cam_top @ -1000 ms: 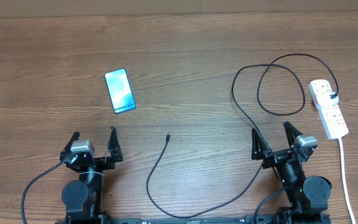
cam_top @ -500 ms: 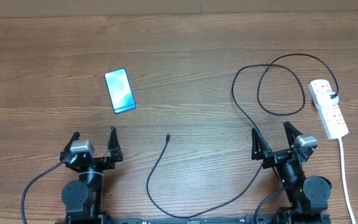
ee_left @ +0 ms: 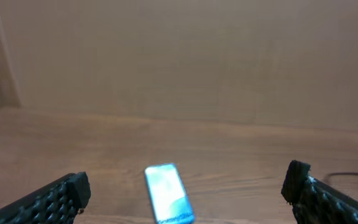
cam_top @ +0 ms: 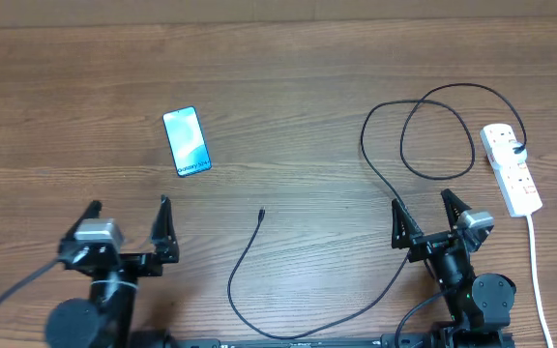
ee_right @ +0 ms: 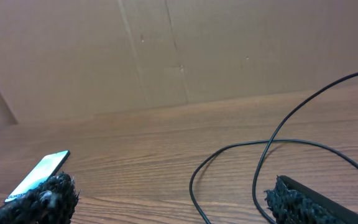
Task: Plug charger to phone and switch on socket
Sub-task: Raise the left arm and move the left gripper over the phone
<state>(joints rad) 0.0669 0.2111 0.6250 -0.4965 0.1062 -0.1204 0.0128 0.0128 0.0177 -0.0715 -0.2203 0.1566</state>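
phone (cam_top: 187, 141): lies flat on the surface (cam_top: 278, 58), screen up and lit blue, in the left half, about midway between the far and near edges.
charger (cam_top: 362, 138): thin black cable, loose on the right half; it makes a loop toward the far right corner and a long sweep along the near edge.
connector tip (cam_top: 261, 213): free on the wood near the middle of the surface, well apart from the phone.
socket (cam_top: 511, 169): white strip by the right edge, the black cable ending in a plug at its far end; its white cord (cam_top: 537, 271) runs to the near edge.
left gripper (cam_top: 129, 205): open wide and empty, by the near edge, with the phone beyond it and apart.
right gripper (cam_top: 421, 200): open and empty, by the near edge on the right; the cable passes close to it, contact unclear.
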